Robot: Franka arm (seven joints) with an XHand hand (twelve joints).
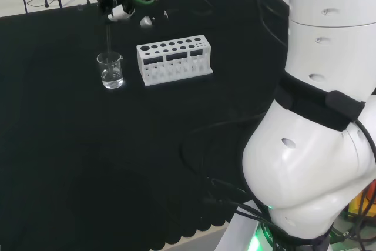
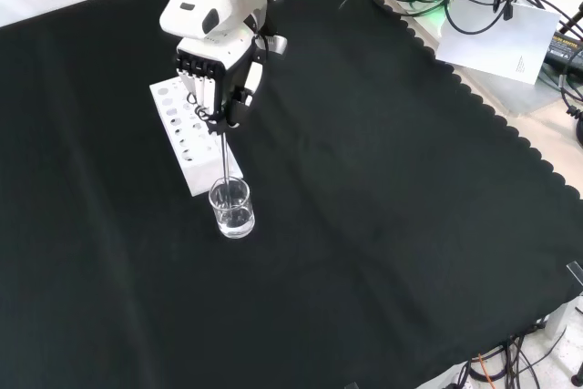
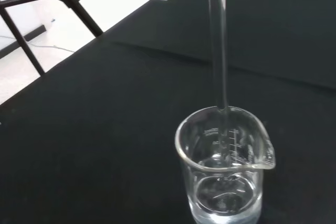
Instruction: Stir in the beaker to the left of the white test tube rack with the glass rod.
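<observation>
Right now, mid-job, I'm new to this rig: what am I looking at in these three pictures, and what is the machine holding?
It is one white robot arm with a black and white hand of fingers instead of a clamp. The head view looks over the arm from behind, so the big white shapes at its right are the arm's own links. The front view looks down on the black cloth from the opposite side. The wrist view looks past the palm. On the cloth stand a white test tube rack and a small glass beaker with clear liquid at its bottom. The hand's fingers are curled round a glass rod, which hangs upright with its lower end inside the beaker.
</observation>
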